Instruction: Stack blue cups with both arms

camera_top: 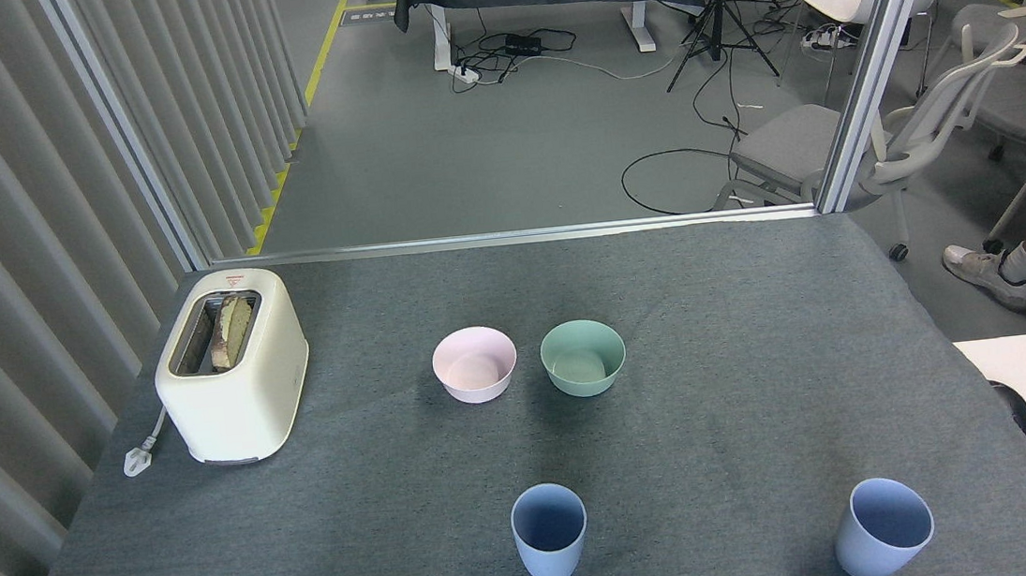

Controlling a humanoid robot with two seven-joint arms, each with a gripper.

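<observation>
**Me:** Blue plastic, two of them. One blue cup [550, 533] stands near me in the middle of the grey table [329, 531]. The other blue cup [882, 527] stands near me too, far off to the right, close to the table's right edge. Both stand up with the open end on top. They are well apart.

**Friend:** Where are your hands?

**Me:** I can hardly see them. My left gripper is out of the picture, so I cannot say if its jaws are open or closed. My right gripper is almost out of the picture, but its jaws are open. Nothing is held where I can see. I think the job has just started.

**Friend:** What could go wrong?

**Me:** The right cup is so near the edge. If I bump it from the left, it may tip and roll off the table. These cups look light, so a small knock could push one over.

**Friend:** Anything else?

**Me:** Yes. The pink bowl [474, 363] and the green bowl [583, 356] sit just beyond the middle cup. If I reach too far I may hit them. The toaster [233, 381] is far left, so it is safe. If I lower one cup crooked, it may catch the other's rim and knock it down.
</observation>
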